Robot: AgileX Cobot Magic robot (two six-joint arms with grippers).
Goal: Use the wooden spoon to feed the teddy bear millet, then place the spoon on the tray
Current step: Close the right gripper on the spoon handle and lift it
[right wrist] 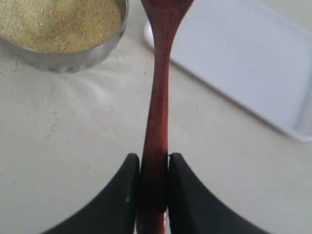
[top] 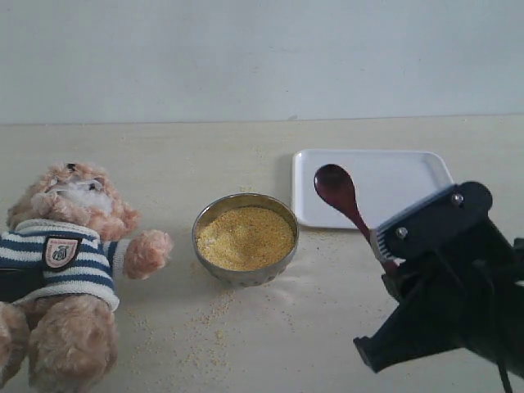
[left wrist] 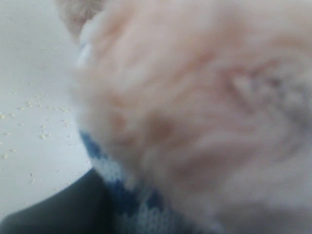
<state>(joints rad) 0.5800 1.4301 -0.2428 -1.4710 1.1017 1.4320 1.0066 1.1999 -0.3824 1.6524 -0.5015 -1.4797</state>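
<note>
At 5 o'clock, nearest, the right pincer [right wrist: 155, 163] is clamped tight on the handle of the wooden spoon [top: 352, 213]. At 8 o'clock the teddy bear [top: 70, 262] is held up by the left pincer. A dark shape at its side is that pincer [top: 15, 286], partly open around the bear.

At the centre is the bowl [top: 246, 276] of millet [top: 246, 237], with loose grains [top: 213, 315] scattered in front of it. Farther off, at 2 o'clock, is the tray [top: 409, 176], with the spoon's empty head over its near-left corner; whether they touch is unclear.

The pictures do not settle whether the bear has been fed. The spoon has not been released, so the final step remains.

Black right end effector [right wrist: 155, 163] — two screws [top: 457, 199]
</note>
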